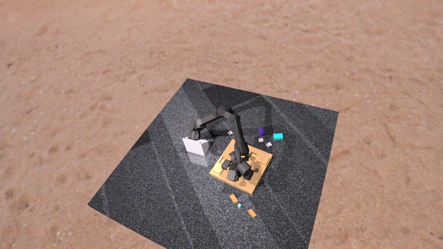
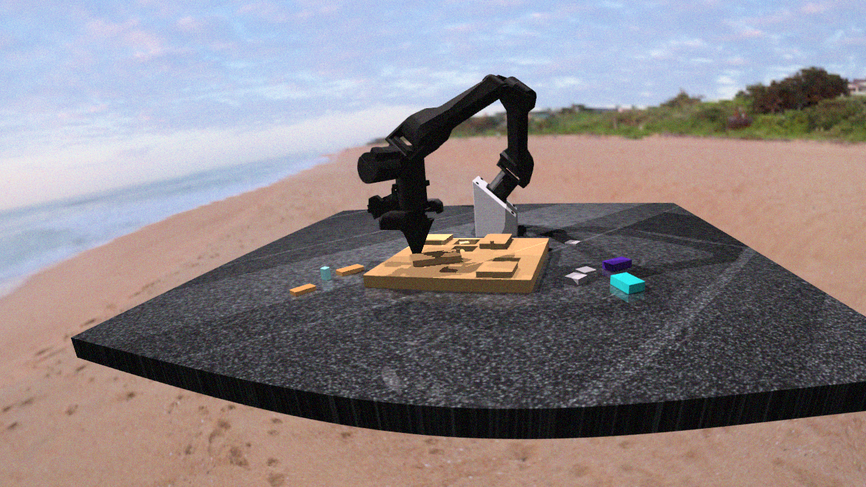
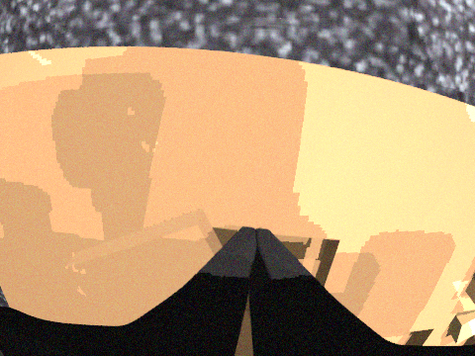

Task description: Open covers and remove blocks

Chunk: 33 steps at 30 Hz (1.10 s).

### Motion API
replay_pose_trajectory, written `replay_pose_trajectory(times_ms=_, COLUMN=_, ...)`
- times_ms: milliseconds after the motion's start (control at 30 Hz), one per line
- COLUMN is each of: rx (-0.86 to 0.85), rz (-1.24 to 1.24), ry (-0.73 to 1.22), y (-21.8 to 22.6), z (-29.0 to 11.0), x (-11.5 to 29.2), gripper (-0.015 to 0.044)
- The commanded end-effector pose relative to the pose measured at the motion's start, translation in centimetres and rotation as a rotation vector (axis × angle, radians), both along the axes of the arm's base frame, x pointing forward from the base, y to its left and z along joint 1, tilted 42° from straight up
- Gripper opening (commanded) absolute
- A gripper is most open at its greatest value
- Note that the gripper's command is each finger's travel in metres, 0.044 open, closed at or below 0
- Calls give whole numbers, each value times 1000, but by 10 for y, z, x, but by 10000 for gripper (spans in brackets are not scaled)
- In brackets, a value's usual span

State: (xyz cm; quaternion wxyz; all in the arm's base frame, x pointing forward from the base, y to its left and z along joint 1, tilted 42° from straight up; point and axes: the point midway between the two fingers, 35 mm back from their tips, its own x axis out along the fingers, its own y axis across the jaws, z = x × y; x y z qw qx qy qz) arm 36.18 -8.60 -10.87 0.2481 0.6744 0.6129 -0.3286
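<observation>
From the top, my arm hides much of the puzzle board (image 1: 262, 168); purple block (image 1: 261, 131) and cyan block (image 1: 278, 136) lie beyond it. From outside, my gripper (image 2: 417, 249), jaws shut on nothing, touches a tilted cover (image 2: 437, 259). At my wrist, fingertips meet against the board.

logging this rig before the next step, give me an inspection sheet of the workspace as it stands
surface: dark speckled stone slab, glossy.
job's things: tan wooden puzzle board with raised covers; at least one well looks uncovered.
clutter: purple block, cyan block, small grey cubes on one side; two orange flat pieces and a small pale cyan block on the other.
grippers: black gripper, jaws shut, empty, tip down at a cover on the board.
cables: nothing seen.
surroundings: sandy beach, sea, green scrub.
</observation>
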Motion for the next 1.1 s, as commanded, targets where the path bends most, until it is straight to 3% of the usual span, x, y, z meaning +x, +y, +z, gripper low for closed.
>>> replay_pose_trajectory(times_ms=0, rx=1, rz=-6, ry=-3, y=-1, z=1, x=5, gripper=0)
replay_pose_trajectory(times_ms=1067, rx=2, rz=-6, ry=-5, y=4, z=8, x=43, gripper=0)
